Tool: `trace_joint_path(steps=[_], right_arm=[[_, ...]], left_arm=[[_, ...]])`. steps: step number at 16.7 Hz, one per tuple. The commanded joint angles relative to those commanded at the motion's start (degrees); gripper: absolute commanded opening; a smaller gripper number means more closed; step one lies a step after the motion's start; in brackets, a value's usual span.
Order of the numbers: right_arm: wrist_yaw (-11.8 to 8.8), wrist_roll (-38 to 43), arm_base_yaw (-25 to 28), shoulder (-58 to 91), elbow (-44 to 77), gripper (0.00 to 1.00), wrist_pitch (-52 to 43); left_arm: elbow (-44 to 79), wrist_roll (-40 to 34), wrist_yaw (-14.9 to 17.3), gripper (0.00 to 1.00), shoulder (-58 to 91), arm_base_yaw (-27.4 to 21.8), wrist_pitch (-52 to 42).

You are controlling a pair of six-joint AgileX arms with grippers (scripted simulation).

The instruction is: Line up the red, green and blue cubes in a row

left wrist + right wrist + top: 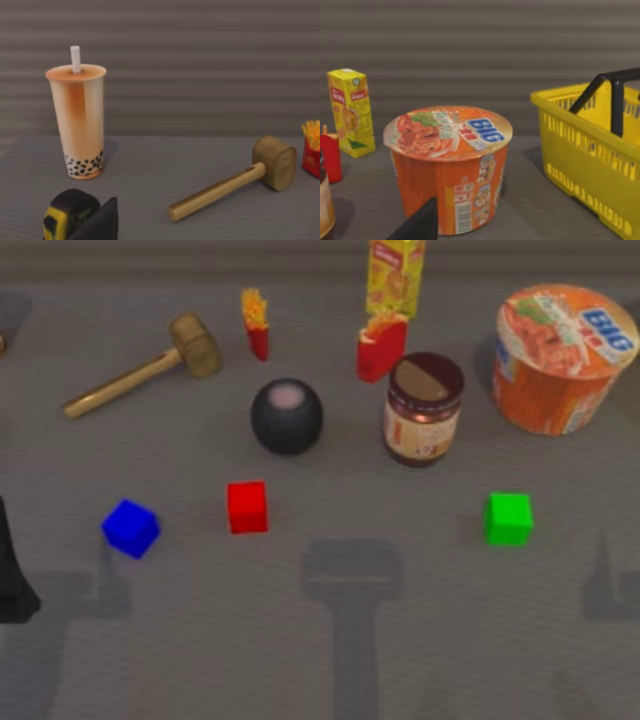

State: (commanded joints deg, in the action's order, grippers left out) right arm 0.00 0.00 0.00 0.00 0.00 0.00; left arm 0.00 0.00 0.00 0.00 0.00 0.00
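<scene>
Currently the three small glossy cubes sit apart on the grey tabletop (320, 660). The deep blue cube (131, 527) lies toward the left side, turned at an angle; the bright red cube (247, 507) is near it to the right, and the bright green cube (509, 518) stands well apart on the right side. Behind the red cube rests a dark round ball (287, 416), with a brown-lidded glass jar (424, 408) beside it. A wooden mallet (150, 367) lies at the back left. My left arm (14, 575) is parked at the left edge; whether either hand is released or clenched cannot be told.
</scene>
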Motion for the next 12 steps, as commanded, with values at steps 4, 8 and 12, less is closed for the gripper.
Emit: trace_joint_path(steps=[4,8,12], right_arm=[[0.00,0.00,0.00,0.00,0.00,1.00,0.00],[0.00,0.00,0.00,0.00,0.00,1.00,0.00],[0.00,0.00,0.00,0.00,0.00,1.00,0.00]], left_arm=[[1.73,-0.60,0.08,1.00,1.73,-0.56,-1.17],[12.29,-3.91,0.10,1.00,12.51,-3.31,-7.78],[29.60,-9.14,-0.10,1.00,32.97,-7.42,-18.61]])
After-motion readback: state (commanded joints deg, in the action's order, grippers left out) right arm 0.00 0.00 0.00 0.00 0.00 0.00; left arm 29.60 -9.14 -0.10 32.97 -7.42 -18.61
